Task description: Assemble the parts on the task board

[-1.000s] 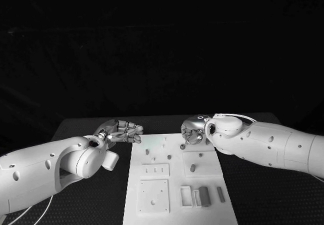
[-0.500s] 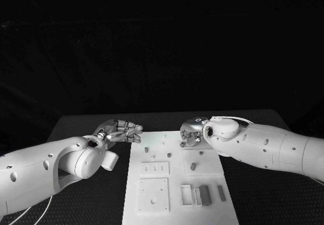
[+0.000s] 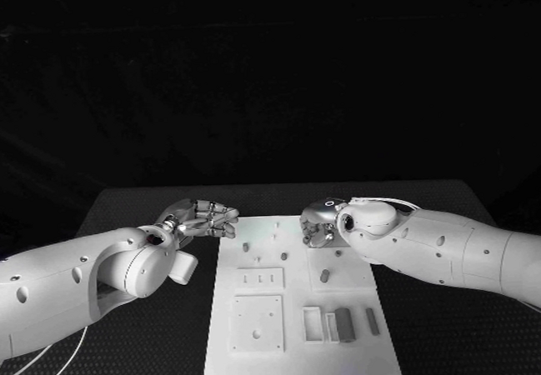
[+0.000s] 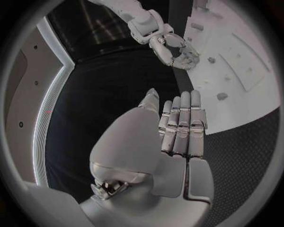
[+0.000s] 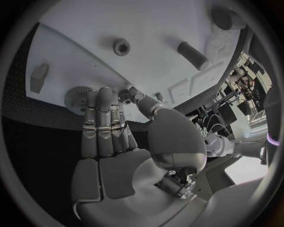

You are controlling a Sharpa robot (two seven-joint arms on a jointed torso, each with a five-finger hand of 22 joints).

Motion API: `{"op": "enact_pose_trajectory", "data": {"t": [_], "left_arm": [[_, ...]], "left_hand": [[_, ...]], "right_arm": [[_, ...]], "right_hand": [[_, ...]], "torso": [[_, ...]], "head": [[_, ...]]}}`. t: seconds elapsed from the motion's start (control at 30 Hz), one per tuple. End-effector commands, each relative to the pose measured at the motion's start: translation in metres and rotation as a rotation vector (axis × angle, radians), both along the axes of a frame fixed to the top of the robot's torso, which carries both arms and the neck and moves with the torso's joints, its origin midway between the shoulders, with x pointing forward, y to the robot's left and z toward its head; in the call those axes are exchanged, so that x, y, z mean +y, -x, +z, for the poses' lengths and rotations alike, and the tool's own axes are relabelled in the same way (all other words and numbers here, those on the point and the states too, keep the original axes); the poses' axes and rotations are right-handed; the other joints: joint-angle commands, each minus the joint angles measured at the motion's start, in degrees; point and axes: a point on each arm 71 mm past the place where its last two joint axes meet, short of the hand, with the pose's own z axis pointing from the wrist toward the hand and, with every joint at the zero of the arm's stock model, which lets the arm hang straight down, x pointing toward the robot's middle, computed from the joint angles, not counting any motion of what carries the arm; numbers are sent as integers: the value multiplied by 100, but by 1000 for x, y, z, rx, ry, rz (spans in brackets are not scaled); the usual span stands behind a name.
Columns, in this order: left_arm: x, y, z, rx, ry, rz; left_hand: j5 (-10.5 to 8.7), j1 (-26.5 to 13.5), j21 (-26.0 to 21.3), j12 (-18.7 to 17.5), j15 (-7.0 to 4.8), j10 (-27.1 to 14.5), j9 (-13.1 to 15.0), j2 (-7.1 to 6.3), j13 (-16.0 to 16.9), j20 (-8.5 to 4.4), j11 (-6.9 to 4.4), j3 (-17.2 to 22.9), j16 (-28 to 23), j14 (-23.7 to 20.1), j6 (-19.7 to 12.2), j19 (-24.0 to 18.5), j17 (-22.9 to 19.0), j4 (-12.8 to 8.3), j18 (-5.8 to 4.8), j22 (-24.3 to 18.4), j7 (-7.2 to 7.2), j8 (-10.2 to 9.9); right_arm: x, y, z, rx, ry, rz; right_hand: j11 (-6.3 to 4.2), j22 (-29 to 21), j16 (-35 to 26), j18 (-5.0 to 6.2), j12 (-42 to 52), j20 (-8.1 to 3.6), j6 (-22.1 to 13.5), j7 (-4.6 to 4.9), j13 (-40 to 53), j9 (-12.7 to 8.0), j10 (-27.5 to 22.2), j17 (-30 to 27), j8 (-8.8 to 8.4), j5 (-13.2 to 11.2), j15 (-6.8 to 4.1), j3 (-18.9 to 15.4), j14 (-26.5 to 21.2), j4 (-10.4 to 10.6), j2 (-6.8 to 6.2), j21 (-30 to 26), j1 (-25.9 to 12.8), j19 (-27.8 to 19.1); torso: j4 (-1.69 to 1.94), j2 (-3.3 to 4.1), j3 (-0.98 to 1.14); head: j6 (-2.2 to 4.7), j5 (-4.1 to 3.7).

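Hands sit at your board's [image 3: 300,363] far end: the left hand [image 3: 203,219] hovers off its 10 o'clock corner over the black table [image 3: 127,206], fingers [image 4: 182,124] straight, together, grasping nothing. Your right hand [image 3: 321,223] hangs over the board near 1 o'clock, fingers [image 5: 104,124] extended, empty. Grey parts [image 3: 341,325] lie beside trays around 5 o'clock.

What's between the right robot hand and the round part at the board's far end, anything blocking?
Nothing visible. The right robot hand has its fingertips right at the round part, which sits near the far edge of the task board. The nearest other part, a small piece, sits between the thumb and fingertips.
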Motion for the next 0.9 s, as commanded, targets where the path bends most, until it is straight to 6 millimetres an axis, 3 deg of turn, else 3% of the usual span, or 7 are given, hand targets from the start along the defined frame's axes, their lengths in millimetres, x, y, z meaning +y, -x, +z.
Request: {"op": "enact_pose_trajectory", "data": {"t": [0.03, 0.7, 0.9], "left_arm": [[-2, 0, 2, -4, 14, -16], [-2, -1, 3, -3, 13, -19], [-2, 0, 3, -2, 14, -21]], "left_hand": [[21, -21, -35, -26, 7, -1, -8, -24, -9, -16, 41, 7, -21, 53, -1, 40, 8, -5, 52, -7, 38, -30], [21, -25, -40, -33, 5, 3, -14, -26, -10, -20, 41, 8, -31, 56, 3, 44, 18, -7, 47, -9, 38, -36], [21, -26, -41, -35, 5, 3, -15, -27, -10, -21, 41, 8, -33, 56, 4, 44, 21, -7, 46, -9, 38, -37]], "right_arm": [[2, 1, -3, 6, 20, 9], [0, 1, -6, 30, 42, 5], [-1, 2, -8, 42, 78, 10]], "right_hand": [[0, 57, 22, 44, -31, 20, -37, 16, -1, 6, -26, 10, -36, 20, 32, -10, -10, -1, -61, 37, 14, 1], [-23, 112, 91, 44, -49, -4, 14, -1, 57, 30, 40, 66, -54, 21, 10, 9, 21, -18, 11, 86, 59, 35], [-101, 143, 297, 44, -6, -63, 213, -98, 169, 94, 252, 196, -10, 22, -61, -8, 82, -44, 125, 234, 259, 92]], "torso": [[6, 37, -1], [7, 86, 18], [9, 96, 18]], "head": [[-1, -3], [3, -10], [5, -19]]}}
